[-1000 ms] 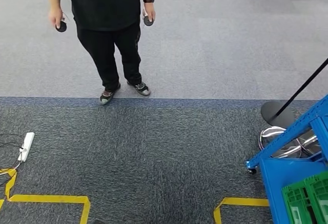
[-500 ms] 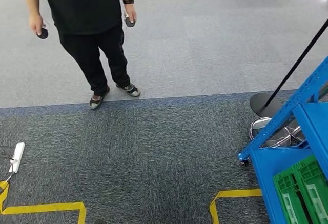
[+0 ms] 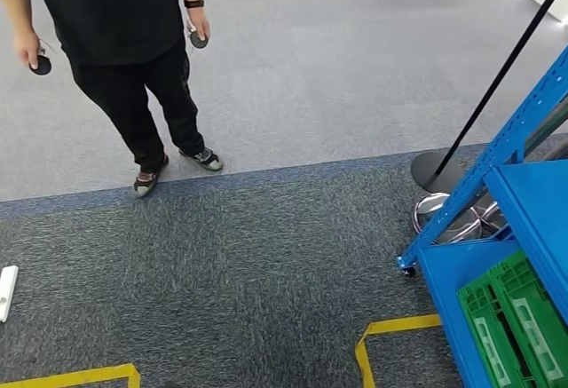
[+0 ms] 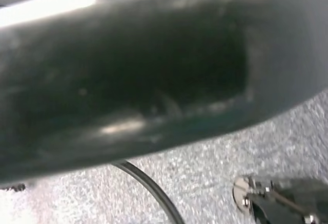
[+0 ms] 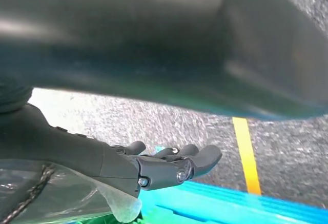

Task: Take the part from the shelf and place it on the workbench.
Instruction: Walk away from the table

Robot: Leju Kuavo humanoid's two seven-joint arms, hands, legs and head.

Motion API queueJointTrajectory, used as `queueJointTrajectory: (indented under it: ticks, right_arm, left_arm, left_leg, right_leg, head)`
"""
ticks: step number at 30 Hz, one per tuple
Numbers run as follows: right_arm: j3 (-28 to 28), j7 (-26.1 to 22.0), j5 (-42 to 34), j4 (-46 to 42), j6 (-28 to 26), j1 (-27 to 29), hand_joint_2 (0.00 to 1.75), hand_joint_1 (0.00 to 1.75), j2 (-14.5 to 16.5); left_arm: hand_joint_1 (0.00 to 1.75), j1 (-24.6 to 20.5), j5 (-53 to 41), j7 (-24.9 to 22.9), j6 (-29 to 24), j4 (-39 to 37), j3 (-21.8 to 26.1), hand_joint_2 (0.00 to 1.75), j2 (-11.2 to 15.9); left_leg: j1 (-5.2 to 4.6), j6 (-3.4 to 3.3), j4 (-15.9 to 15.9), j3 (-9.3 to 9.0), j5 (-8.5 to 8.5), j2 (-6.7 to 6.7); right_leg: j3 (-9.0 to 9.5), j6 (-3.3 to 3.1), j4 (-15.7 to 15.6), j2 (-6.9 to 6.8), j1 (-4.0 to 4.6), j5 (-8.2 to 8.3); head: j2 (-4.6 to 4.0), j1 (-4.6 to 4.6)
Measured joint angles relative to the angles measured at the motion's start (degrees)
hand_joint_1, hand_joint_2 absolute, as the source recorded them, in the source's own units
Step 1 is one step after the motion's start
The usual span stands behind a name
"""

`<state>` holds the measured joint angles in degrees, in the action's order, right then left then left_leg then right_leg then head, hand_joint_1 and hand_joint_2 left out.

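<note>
**The shelf is off to the robot's right, and the right hand is the one near it**

In the head view the blue shelf [image 3: 516, 139] stands at the right side, with its slanted post running up and away. Low down on it sit green crates [image 3: 512, 321], side by side. Their long sides run away from the robot and a bit to the left. I cannot tell which thing is the part to take; it may be in or near those crates, but nothing shows it plainly.

The right hand [image 5: 170, 165] hangs low. Its dark fingers are stretched out, a little apart, and they hold nothing. Just past the fingertips is a blue edge, which I judge to be the shelf, and yellow floor tape [image 5: 247, 155] runs across the grey carpet close by. So the right hand looks like the nearer one to the shelf.

The left wrist view is blurry and dark, with a bit of carpet, so I cannot tell how the left hand is.

A person [image 3: 121, 42] in black stands well apart, on the far left, holding a small round controller [image 3: 198, 40] in each hand.

I think the robot needs to turn right and get closer before it can reach.
</note>
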<state>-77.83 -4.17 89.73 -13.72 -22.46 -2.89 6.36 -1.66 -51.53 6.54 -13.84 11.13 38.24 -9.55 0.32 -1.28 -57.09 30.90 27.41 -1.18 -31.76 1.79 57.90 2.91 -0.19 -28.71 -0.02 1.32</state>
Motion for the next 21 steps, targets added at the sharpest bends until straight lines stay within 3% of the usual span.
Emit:
queueJointTrajectory:
  ticks: [2, 4, 5, 6, 7, 9, 11, 14, 16, 19, 20, 21]
  right_arm:
    - [0.0, 0.0, 0.0, 0.0, 0.0, -0.1, 0.00, 0.00, 0.0]
    - [0.0, 0.0, 0.0, 0.1, 0.1, -0.2, 0.00, 0.00, 0.0]
    - [0.0, 0.0, 0.0, 0.1, 0.1, -0.1, 0.00, 0.00, 0.0]
    - [0.0, 0.0, 0.0, 0.1, 0.1, -0.1, 0.00, 0.00, 0.0]
    - [0.0, 0.0, 0.0, 0.1, 0.1, 0.0, 0.00, 0.00, 0.0]
    - [0.0, 0.0, 0.0, 0.1, 0.1, -0.1, 0.00, 0.00, 0.0]
    - [0.0, 0.0, 0.0, 0.1, 0.1, -0.3, 0.00, 0.00, 0.0]
    - [0.0, -0.1, -0.1, 0.1, 0.1, -0.2, 0.00, 0.00, 0.0]
    - [0.0, -0.1, -0.1, 0.1, 0.1, -0.1, 0.00, 0.00, 0.0]
    - [0.0, -0.1, 0.0, 0.1, 0.0, -0.3, 0.00, 0.00, -0.1]
    - [0.0, -0.1, 0.0, 0.1, -0.1, -0.2, 0.00, 0.00, -0.1]
    - [0.0, -0.1, 0.0, 0.1, -0.1, -0.2, 0.00, 0.00, -0.1]
  left_arm:
    - [0.00, 0.0, 0.0, 0.0, 0.0, 0.0, 0.0, 0.00, 0.0]
    - [0.00, 0.0, 0.0, 0.0, 0.0, 0.0, 0.0, 0.00, 0.0]
    - [0.00, 0.1, 0.0, 0.0, 0.1, 0.0, 0.0, 0.00, 0.0]
    - [0.00, 0.1, 0.0, 0.0, 0.1, 0.0, 0.0, 0.00, 0.0]
    - [0.00, 0.1, 0.0, 0.0, 0.1, 0.0, 0.0, 0.00, 0.0]
    - [0.00, 0.0, 0.0, 0.0, 0.1, 0.0, 0.0, 0.00, -0.1]
    - [0.00, 0.0, 0.0, 0.1, 0.1, 0.0, 0.0, 0.00, -0.1]
    - [0.00, -0.1, 0.0, 0.2, 0.1, 0.0, 0.0, 0.00, -0.1]
    - [0.00, -0.2, 0.0, 0.3, 0.1, 0.0, 0.0, 0.00, -0.1]
    - [0.00, -0.1, 0.0, 0.5, 0.1, 0.0, 0.0, 0.00, -0.1]
    - [0.00, 0.0, -0.1, 0.5, 0.1, 0.0, 0.0, 0.00, -0.1]
    - [0.00, 0.1, -0.1, 0.5, 0.1, 0.0, 0.0, 0.00, -0.1]
  left_leg:
    - [0.12, -0.53, 0.4, -0.08, -0.28, 0.74]
    - [0.02, -0.67, 0.5, 0.02, -0.29, 1.48]
    - [-0.03, -0.68, 0.5, 0.03, -0.28, 1.85]
    - [-0.04, -0.66, 0.4, 0.03, -0.27, 2.15]
    - [-0.02, -0.62, 0.4, -0.02, -0.25, 2.39]
    - [-0.08, -0.32, 0.3, -0.16, -0.10, 2.77]
    - [-0.30, 0.29, 0.1, -0.24, 0.09, 3.11]
    - [-0.20, 1.30, -0.1, -0.29, 0.24, 3.38]
    - [0.00, 1.94, -2.4, 0.54, 2.05, 2.73]
    - [0.09, 2.32, -13.2, 5.15, 7.57, 1.88]
    - [0.09, 2.29, -16.0, 6.41, 8.33, 1.84]
    - [0.07, 2.18, -16.9, 6.86, 7.99, 1.81]
  right_leg:
    - [-2.64, 0.39, 5.2, -1.28, -0.04, -2.99]
    - [-6.45, 0.75, 13.0, -2.15, -0.17, -6.33]
    - [-7.57, 0.89, 15.3, -2.30, -0.25, -6.82]
    - [-7.64, 0.99, 15.5, -2.38, -0.34, -6.25]
    - [-6.45, 1.04, 13.3, -2.54, -0.43, -4.66]
    - [-2.08, 1.03, 5.0, -3.57, -0.48, -1.12]
    - [0.82, 0.49, -0.4, -4.29, -0.34, 0.26]
    - [1.09, -0.73, -1.0, -3.91, -0.11, 0.32]
    - [1.26, -1.53, -1.2, -3.63, -0.22, 0.57]
    - [1.30, -2.19, -1.2, -3.02, -0.10, 0.74]
    - [1.30, -2.25, -1.2, -2.73, 0.03, 0.74]
    - [1.32, -2.27, -1.2, -2.42, 0.14, 0.73]
  head:
    - [0.01, -0.22]
    - [0.01, -0.32]
    - [0.00, -0.30]
    - [0.00, -0.32]
    - [0.00, -0.32]
    - [0.00, -0.35]
    - [0.00, -0.23]
    - [0.01, -0.09]
    - [0.01, -0.02]
    - [0.00, 0.11]
    - [0.00, 0.10]
    - [0.00, 0.10]
